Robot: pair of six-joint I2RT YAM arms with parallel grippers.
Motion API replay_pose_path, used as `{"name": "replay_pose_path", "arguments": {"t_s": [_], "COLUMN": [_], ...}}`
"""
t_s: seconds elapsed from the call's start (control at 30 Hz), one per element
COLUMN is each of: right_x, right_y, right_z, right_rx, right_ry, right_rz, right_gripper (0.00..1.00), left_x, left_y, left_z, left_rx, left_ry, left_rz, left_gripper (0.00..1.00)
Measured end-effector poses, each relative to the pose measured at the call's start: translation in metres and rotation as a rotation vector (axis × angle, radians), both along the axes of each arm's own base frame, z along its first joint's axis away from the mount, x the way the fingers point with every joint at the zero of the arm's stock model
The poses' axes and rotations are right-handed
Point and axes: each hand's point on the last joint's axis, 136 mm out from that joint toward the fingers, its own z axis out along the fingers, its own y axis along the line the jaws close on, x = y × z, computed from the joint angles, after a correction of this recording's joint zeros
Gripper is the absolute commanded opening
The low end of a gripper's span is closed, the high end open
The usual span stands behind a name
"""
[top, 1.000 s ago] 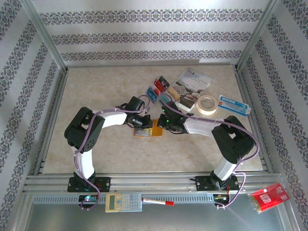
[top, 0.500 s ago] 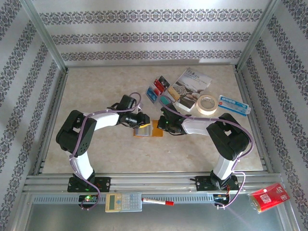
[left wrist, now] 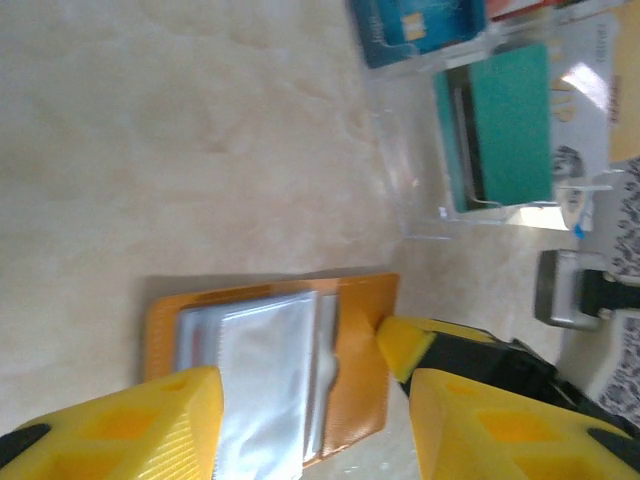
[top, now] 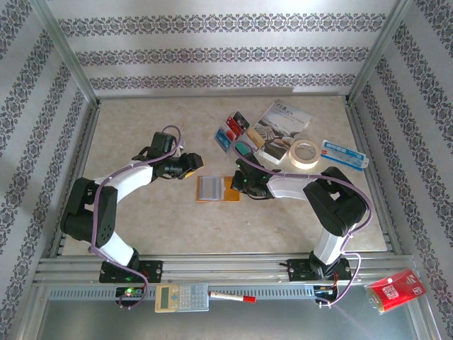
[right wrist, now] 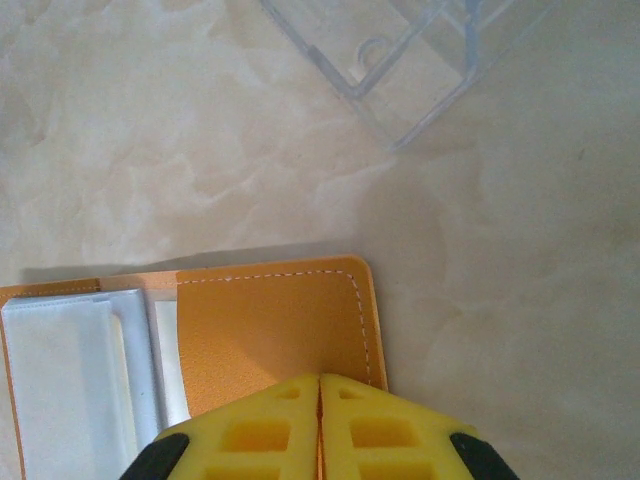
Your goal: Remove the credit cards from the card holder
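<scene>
Right fingers (right wrist: 265,435), pressed together, are pinning the holder (top: 228,191) flap at frame centre. Left fingers (left wrist: 130,425) are hovering spread, empty, between pulls; next, likely probing a sleeve (left wrist: 265,390).

arms (top: 290,186): 2, white-black | cables (top: 175,134): purple | fingers (left wrist: 130,420): yellow

Card holder (right wrist: 270,330): orange leather-look cover, matt, white stitching at edge. Sleeves (left wrist: 265,380) inside: clear-grey plastic, glossy, wrinkled. Counter (top: 163,212): smooth, marble pattern, soft sheen. Teal credit card (left wrist: 510,120): smooth plastic. Clear case (right wrist: 420,50): transparent hard plastic. Frame rails (top: 226,265): bare metal.
</scene>
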Motion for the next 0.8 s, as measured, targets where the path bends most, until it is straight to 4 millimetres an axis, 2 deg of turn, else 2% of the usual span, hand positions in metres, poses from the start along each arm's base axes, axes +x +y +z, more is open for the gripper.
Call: {"name": "replay_pose_path", "arguments": {"t_s": [0.13, 0.33, 0.5, 0.8], "right_x": [0.0, -0.001, 0.001, 0.006], "right_y": [0.0, 0.001, 0.003, 0.007], "right_z": [0.0, 0.0, 0.001, 0.001], "right_rx": [0.003, -0.001, -0.007, -0.01], "right_ry": [0.002, -0.001, 0.0, 0.005], "right_rz": [-0.004, 0.0, 0.005, 0.007], "right_gripper": [0.11, 0.11, 0.11, 0.11], "left_x": [-0.007, -0.013, -0.014, -0.016], "left_y": [0.004, -0.001, -0.01, -0.015], "left_z": [-0.008, -0.009, -0.016, -0.021], "left_rx": [0.035, 0.002, -0.032, -0.041], "left_ry": [0.029, 0.059, 0.104, 0.122], "left_rz": [-0.008, -0.035, -0.075, -0.099], "left_gripper": [0.53, 0.38, 0.3, 0.29]}}
